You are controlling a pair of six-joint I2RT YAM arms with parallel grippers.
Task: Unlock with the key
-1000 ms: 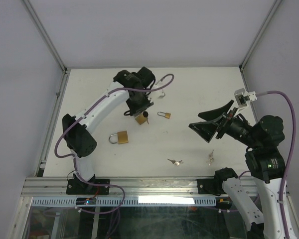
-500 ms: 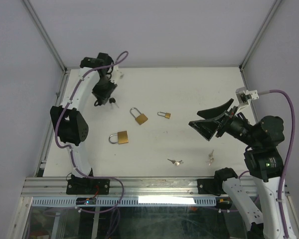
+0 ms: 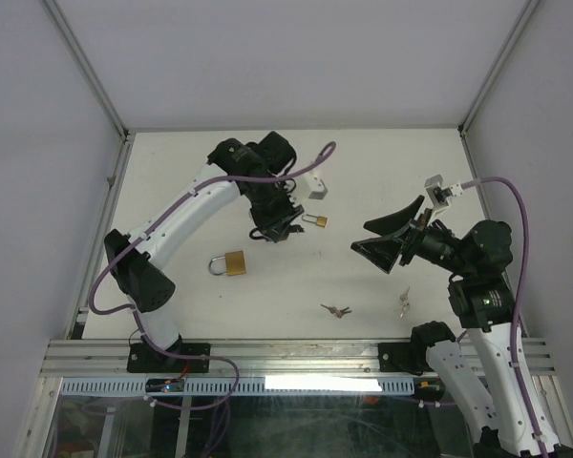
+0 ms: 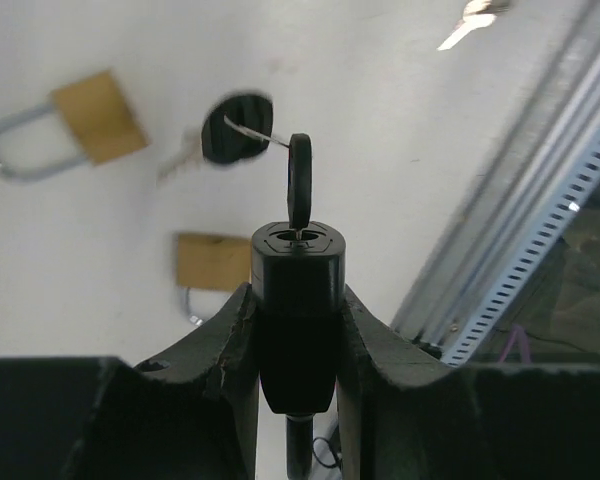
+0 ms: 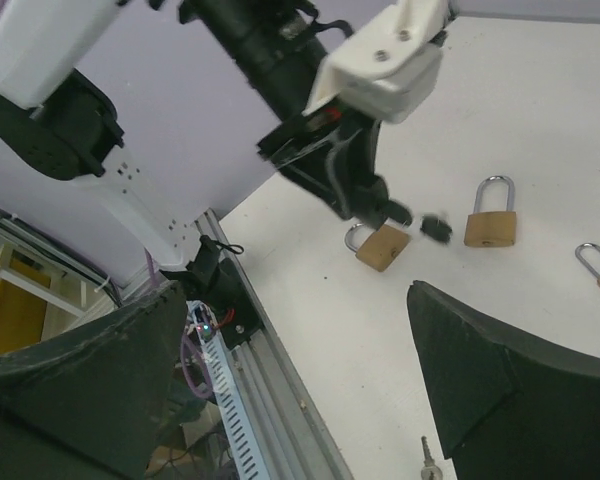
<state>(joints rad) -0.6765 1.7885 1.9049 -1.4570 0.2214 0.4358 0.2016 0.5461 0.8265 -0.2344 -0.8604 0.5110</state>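
Half a second ago the left arm (image 3: pixel 196 205) was folded over the far-left corner of the tabletop (image 3: pixel 392 162). It has swung back over the middle, about where it stood a second ago, and in the top view its wrist now hides the medium padlock (image 5: pixel 490 215), which lay bare then. The right arm (image 3: pixel 482 296) has edged a little inward from the right side.

The left gripper (image 4: pixel 298 300) hangs above the tabletop, its fingers pinching the black key set (image 4: pixel 298 265). One black head stands edge-on above the clamped piece. A ring ties it to a second black head (image 4: pixel 235 128) beside it. The right gripper (image 3: pixel 361 237) is spread wide and holds nothing, raised over the right half.

Three brass padlocks lie around the middle. The large padlock (image 3: pixel 231 262) is toward the near-left, the medium one is near the left gripper, and the small padlock (image 3: pixel 315 220) is just right of that gripper.

Two lots of silver keys lie by the near edge, one (image 3: pixel 335 309) left of the other (image 3: pixel 402 302), both well apart from the padlocks.
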